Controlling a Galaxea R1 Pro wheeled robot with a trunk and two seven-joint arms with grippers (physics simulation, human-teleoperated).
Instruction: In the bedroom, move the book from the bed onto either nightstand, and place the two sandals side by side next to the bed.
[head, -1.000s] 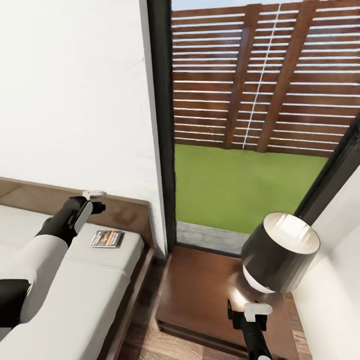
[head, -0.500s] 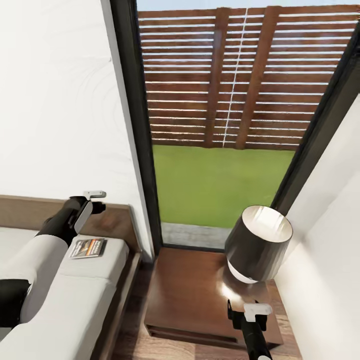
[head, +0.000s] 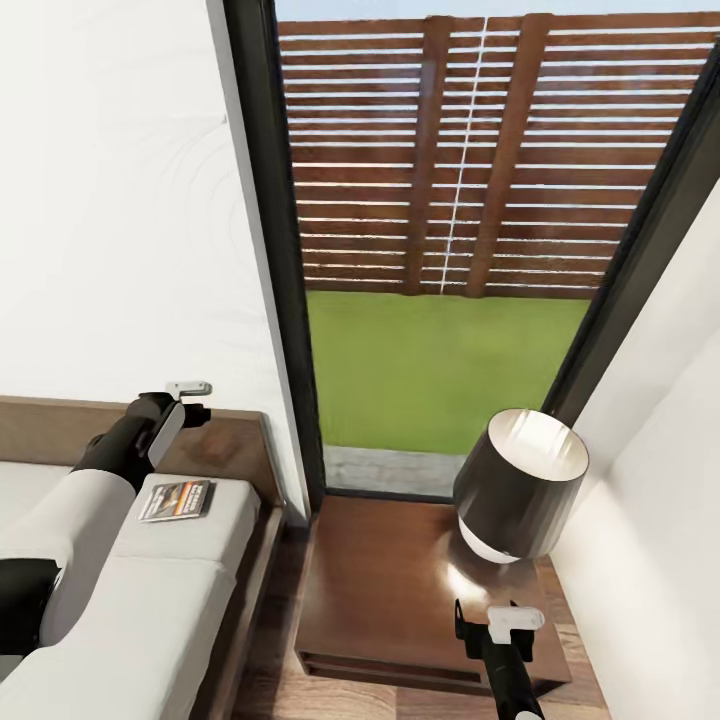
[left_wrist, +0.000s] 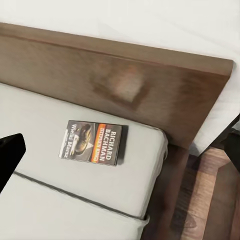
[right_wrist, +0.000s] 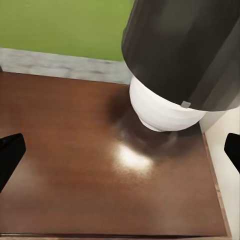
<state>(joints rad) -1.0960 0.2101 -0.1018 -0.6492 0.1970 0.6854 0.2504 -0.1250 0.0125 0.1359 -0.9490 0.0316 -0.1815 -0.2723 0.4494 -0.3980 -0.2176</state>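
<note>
The book (head: 177, 500) lies flat on the bed (head: 190, 570) near the headboard (left_wrist: 125, 90). Above it hangs the left gripper (head: 190, 400), spread wide and empty. Beside the bed, the right gripper (head: 490, 625) hangs over the nightstand (head: 390, 590) by the lamp (head: 520, 485), also wide open, touching nothing.

The book (left_wrist: 94, 142) lying on the bed (left_wrist: 75, 200) carries the author's name "RICHARD BACHMAN" in white letters on an orange and black band; a second line of white print beside it reads "Wielki Marsz".
</note>
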